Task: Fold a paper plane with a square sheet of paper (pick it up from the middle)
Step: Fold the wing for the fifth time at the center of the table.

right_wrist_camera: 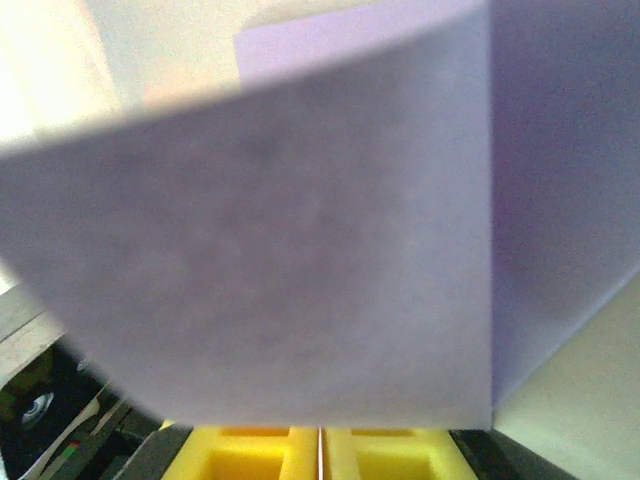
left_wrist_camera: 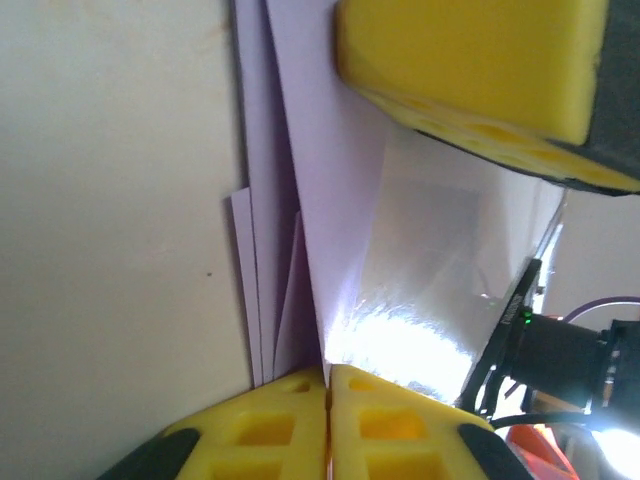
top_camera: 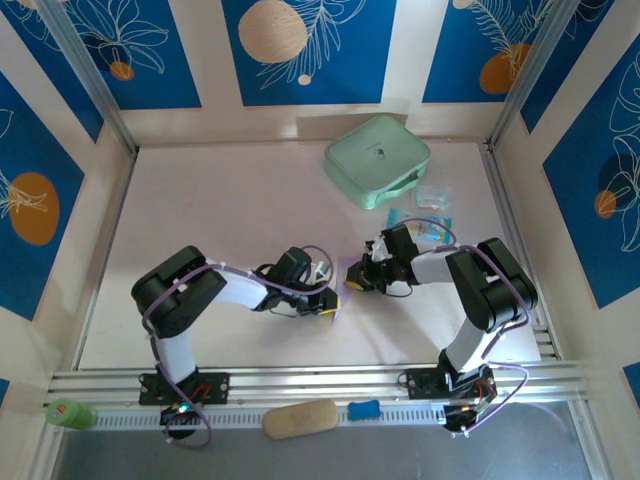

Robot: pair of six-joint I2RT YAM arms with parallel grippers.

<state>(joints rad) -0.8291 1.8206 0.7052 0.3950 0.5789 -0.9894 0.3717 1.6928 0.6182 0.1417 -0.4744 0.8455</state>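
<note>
Top external view puts the square sheet of paper (top_camera: 349, 264) well below and slightly left of the mint-green case (top_camera: 377, 160), on the side toward the arm bases, held between the two claws where they meet. The left gripper (top_camera: 329, 298) comes in from the far side of the paper from the case. The right gripper (top_camera: 356, 280) sits on the near side, almost directly under the case.

Left wrist view shows the left gripper's yellow fingers (left_wrist_camera: 280, 430) pressed together on the lower edge of the sheet, pinching it. Right wrist view shows the right gripper's fingers (right_wrist_camera: 250, 450) likewise closed on the paper's bottom edge, with the sheet rising and bending at a crease.

As for progress, the paper is off the table and carries folds. Several overlapping lavender layers run alongside one another in the left wrist view, so the early creases seem done. Nothing yet reads as a slim pointed dart with a centre ridge, though the close, blurred views make the exact fold stage hard to judge. The wing folds and final shaping probably remain.

Counted: one sheet, one case, two grippers, and two packets (top_camera: 432, 212) just below and right of the case, one blue and one clear.
</note>
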